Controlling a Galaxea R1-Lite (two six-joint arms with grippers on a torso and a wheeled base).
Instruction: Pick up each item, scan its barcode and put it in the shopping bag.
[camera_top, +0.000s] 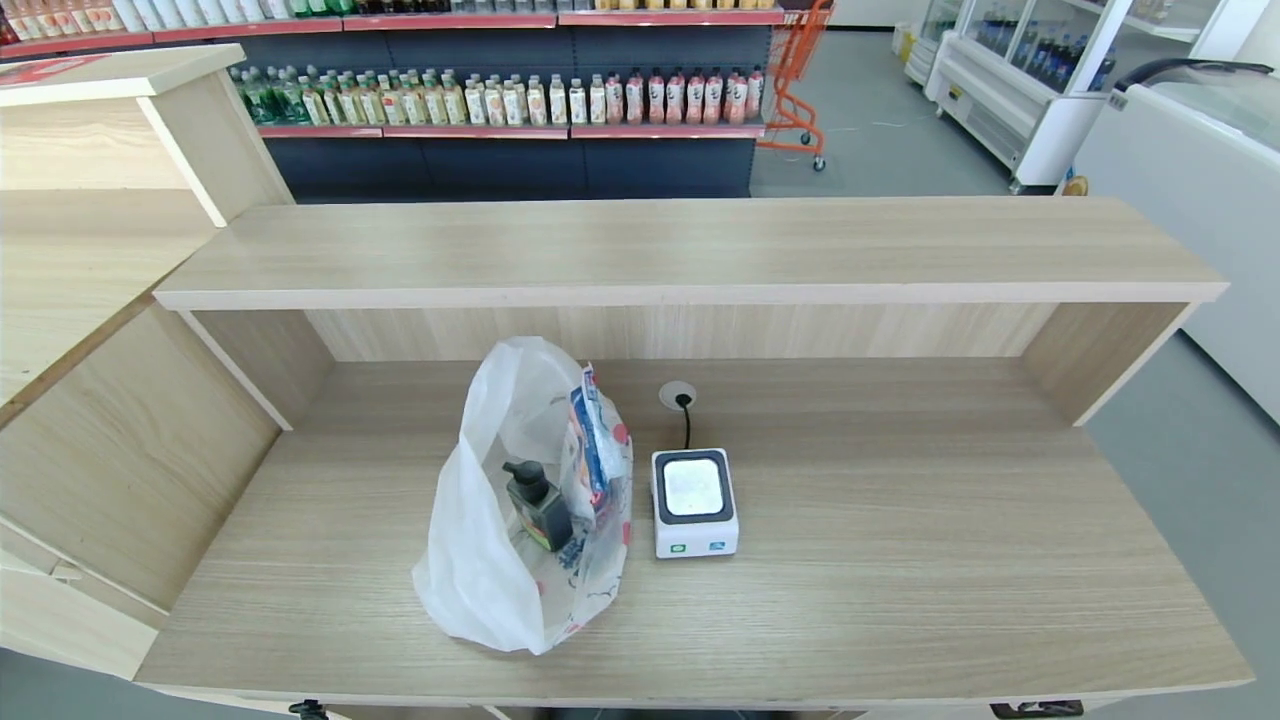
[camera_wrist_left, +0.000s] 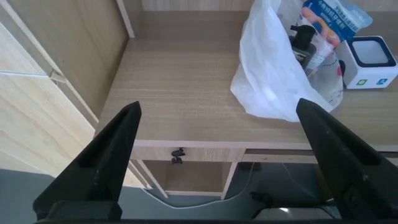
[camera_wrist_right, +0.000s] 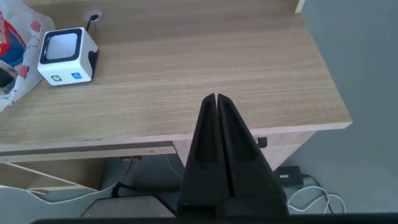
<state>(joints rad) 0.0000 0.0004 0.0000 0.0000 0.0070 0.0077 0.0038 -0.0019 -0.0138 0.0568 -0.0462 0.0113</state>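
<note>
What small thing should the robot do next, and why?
Probably just hold both arms back off the counter: the pump bottle and blue packet already sit inside the shopping bag beside the scanner, and those are the only goods I see. Left gripper open, right gripper shut.

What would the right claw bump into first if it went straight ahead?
Most likely the bare counter. The shut right claw points at plain wood, with the scanner off to the side of its line. Depth is hard to judge.
</note>
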